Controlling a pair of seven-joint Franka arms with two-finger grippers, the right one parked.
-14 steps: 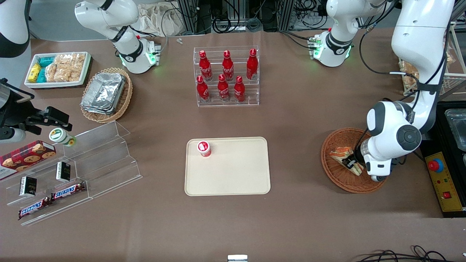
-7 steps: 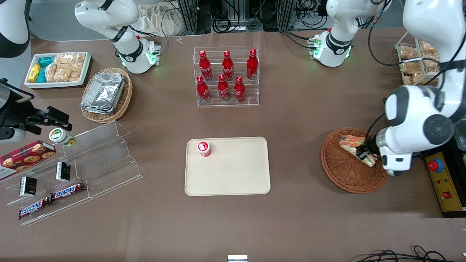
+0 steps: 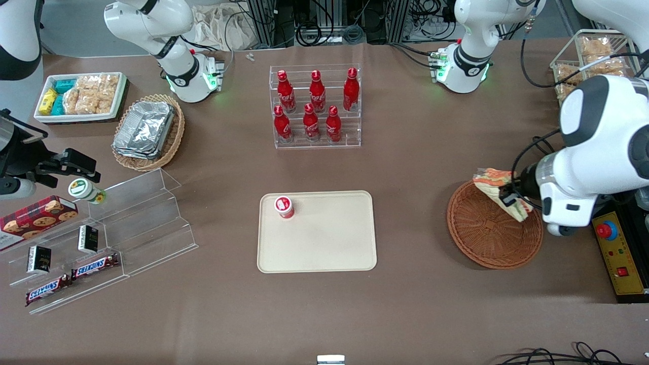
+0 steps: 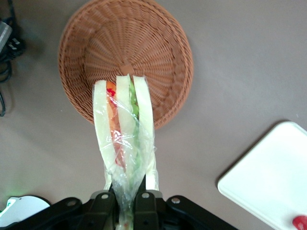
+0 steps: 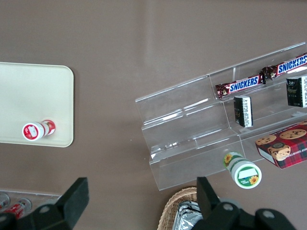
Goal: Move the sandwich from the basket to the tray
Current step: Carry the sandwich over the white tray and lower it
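Observation:
My left gripper (image 3: 508, 195) is shut on the sandwich (image 3: 494, 185), a plastic-wrapped wedge of white bread with orange, red and green filling, and holds it in the air above the round reddish-brown wicker basket (image 3: 487, 233). In the left wrist view the sandwich (image 4: 123, 139) hangs out from between my fingers (image 4: 143, 203), with the basket (image 4: 144, 43) empty below it and a corner of the cream tray (image 4: 268, 182) visible. The tray (image 3: 324, 248) lies mid-table, toward the parked arm from the basket.
A small red-and-white cup (image 3: 284, 207) stands on the tray's corner. A clear rack of red bottles (image 3: 315, 106) stands farther from the front camera. A yellow control box with a red button (image 3: 616, 243) sits beside the basket. Wire baskets of snacks (image 3: 583, 61) stand toward the working arm's end.
My gripper has risen with the sandwich, lifting it out of the basket and away from the front camera; the basket is now empty.

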